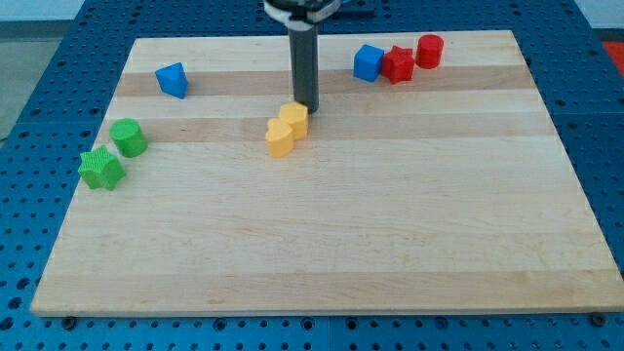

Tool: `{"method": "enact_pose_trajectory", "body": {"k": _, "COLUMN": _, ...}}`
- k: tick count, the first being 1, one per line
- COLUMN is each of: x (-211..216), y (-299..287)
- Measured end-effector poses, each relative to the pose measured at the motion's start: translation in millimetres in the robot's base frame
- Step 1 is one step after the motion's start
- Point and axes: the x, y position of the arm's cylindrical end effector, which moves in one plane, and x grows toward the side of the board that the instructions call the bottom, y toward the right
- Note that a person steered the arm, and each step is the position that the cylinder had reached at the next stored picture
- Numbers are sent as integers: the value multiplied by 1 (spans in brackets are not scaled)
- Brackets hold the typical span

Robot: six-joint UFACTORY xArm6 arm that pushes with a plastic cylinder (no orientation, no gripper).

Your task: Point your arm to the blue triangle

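The blue triangle (173, 79) lies near the board's top left. My tip (306, 106) is at the end of the dark rod, in the upper middle of the board, far to the right of the blue triangle. The tip stands just above and to the right of two yellow blocks: a yellow hexagon-like block (293, 117) touching the tip's side, and a yellow heart-like block (280, 138) just below it.
A green cylinder (129, 136) and a green star (101, 168) sit at the left edge. A blue cube (368, 61), a red star (397, 64) and a red cylinder (430, 50) cluster at the top right. The wooden board (390, 234) rests on a blue surface.
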Motion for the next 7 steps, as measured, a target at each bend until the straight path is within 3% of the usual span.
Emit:
{"method": "enact_pose_trajectory", "body": {"k": 1, "x": 15, "y": 8}}
{"method": "enact_pose_trajectory", "body": {"k": 2, "x": -13, "y": 109}}
{"method": "enact_pose_trajectory", "body": {"k": 3, "x": -57, "y": 128}}
{"method": "enact_pose_trajectory", "body": {"k": 4, "x": -41, "y": 111}}
{"method": "enact_pose_trajectory", "body": {"k": 6, "x": -52, "y": 102}}
{"method": "enact_pose_trajectory", "body": {"k": 7, "x": -73, "y": 34}}
